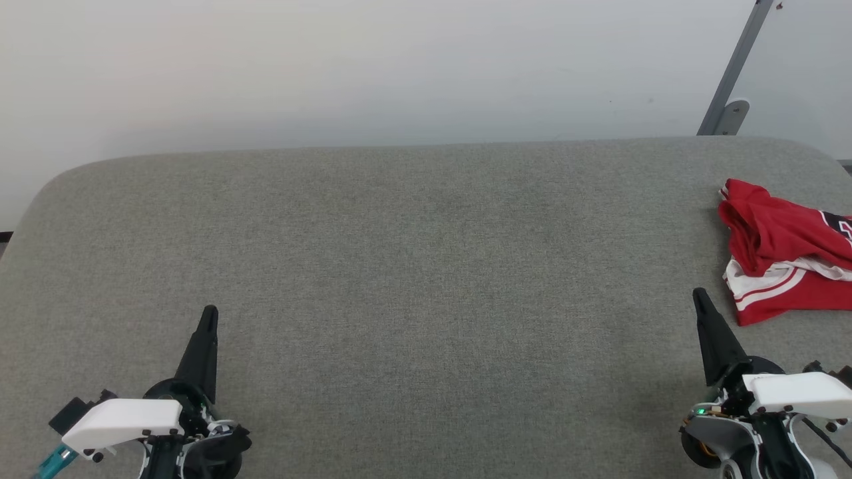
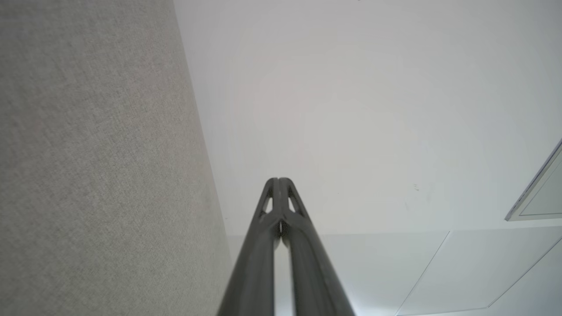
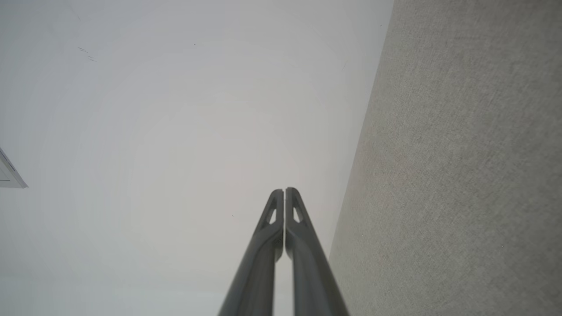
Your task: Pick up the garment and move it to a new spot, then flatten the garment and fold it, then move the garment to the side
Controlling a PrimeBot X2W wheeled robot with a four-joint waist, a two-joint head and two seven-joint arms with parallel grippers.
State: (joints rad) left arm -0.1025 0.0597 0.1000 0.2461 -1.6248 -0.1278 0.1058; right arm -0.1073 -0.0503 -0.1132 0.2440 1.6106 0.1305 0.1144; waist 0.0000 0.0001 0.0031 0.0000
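The garment (image 1: pixel 785 256), a red shirt with white striped trim, lies folded at the far right of the grey table (image 1: pixel 413 266), partly cut off by the picture's edge. My right gripper (image 1: pixel 699 294) is shut and empty, its tip just left of and below the garment, apart from it. My left gripper (image 1: pixel 210 311) is shut and empty at the lower left, far from the garment. In the left wrist view the left gripper (image 2: pixel 279 180) has its fingers pressed together. The right wrist view shows the right gripper (image 3: pixel 284 190) closed as well.
The grey cloth-covered table has rounded far corners and ends at a pale wall (image 1: pixel 399 66). A grey metal bar (image 1: pixel 735 73) leans behind the far right corner. In both wrist views the table surface (image 2: pixel 88 175) (image 3: pixel 461 175) lies to one side.
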